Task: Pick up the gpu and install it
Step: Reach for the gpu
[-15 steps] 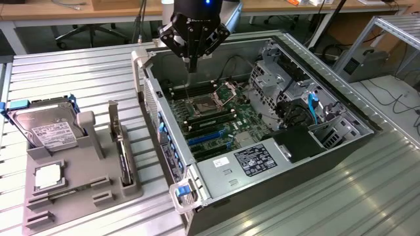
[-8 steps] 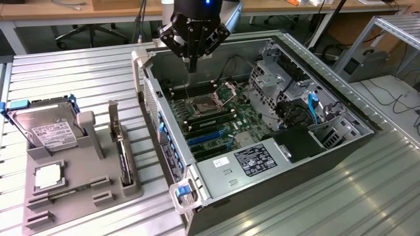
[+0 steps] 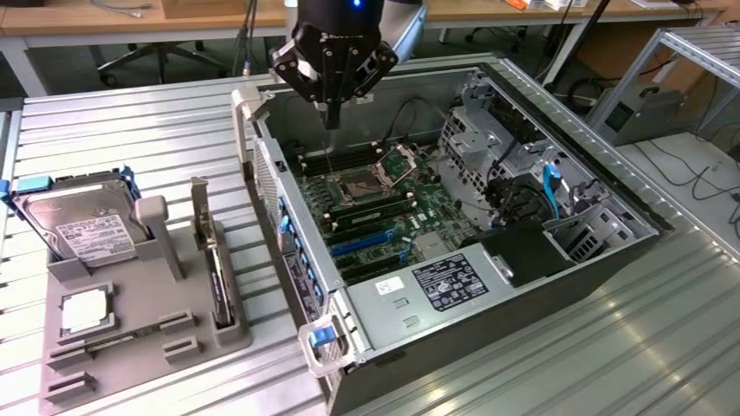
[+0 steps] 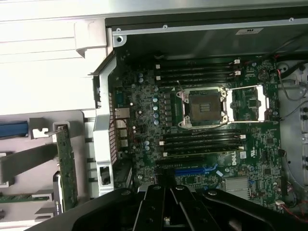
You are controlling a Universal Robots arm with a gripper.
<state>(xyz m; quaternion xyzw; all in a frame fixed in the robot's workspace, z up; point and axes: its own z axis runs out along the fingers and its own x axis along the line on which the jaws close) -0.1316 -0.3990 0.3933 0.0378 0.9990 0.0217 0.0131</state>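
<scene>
The gpu (image 3: 215,276) is a thin dark card standing on its long edge in a slot of the grey holder (image 3: 139,347), its silver bracket end pointing to the far side. In the wrist view the gpu (image 4: 65,166) shows edge-on beside the case wall. My gripper (image 3: 332,120) hangs over the far end of the open computer case (image 3: 601,204), above the motherboard (image 3: 382,208) and well to the exterior view's right of the gpu. Its fingers (image 4: 155,204) are shut together with nothing between them.
A silver hard drive (image 3: 83,227) in a blue frame stands at the holder's far end, and a small square chip (image 3: 83,310) lies near its middle. On the motherboard are a CPU socket (image 4: 202,108), memory slots and blue expansion slots (image 4: 192,170). The power supply (image 3: 457,282) fills the near end.
</scene>
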